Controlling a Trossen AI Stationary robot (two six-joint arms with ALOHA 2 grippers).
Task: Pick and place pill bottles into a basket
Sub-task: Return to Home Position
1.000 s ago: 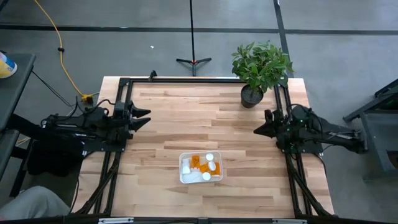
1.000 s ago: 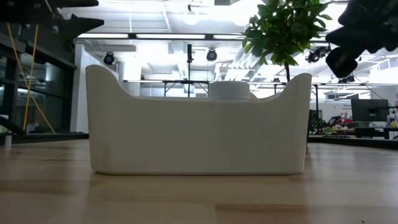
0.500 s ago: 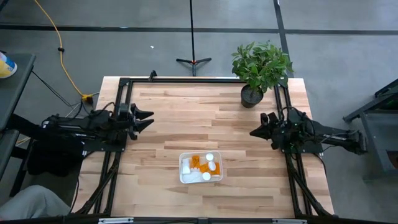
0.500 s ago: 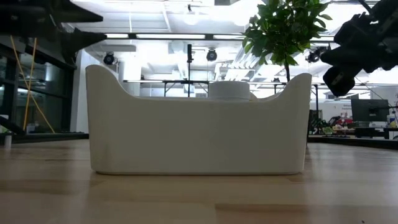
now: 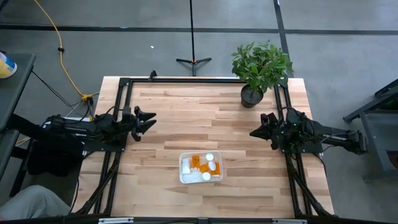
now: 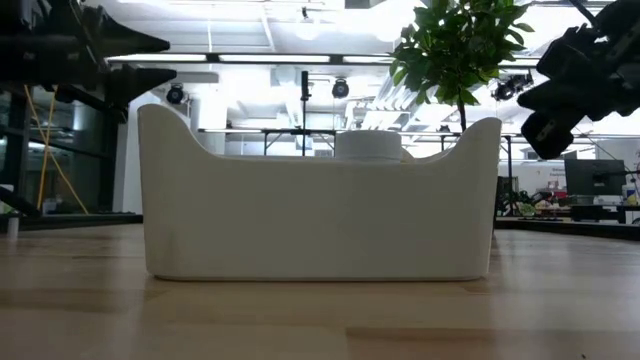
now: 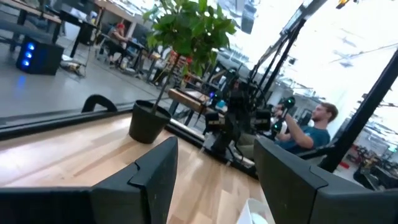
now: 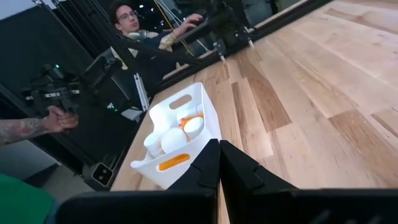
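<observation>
The small, white-capped, translucent orange pill bottles (image 5: 202, 165) lie bunched together inside the shallow white rectangular plastic basket (image 5: 182, 169). The basket sits on the pale wooden bench (image 5: 186, 112), about midway across and toward the edge opposite the plant. Both arms are out at the sides, well apart from the basket. The left pincer (image 5: 151, 119) hangs over the bench's left side, its fingers spread wide and empty. The right pincer (image 5: 252, 132) hangs over the right side, fingers pressed together on nothing, pointing inward. A leafy green plant (image 5: 261, 62) in a dark pot stands at the far right corner.
</observation>
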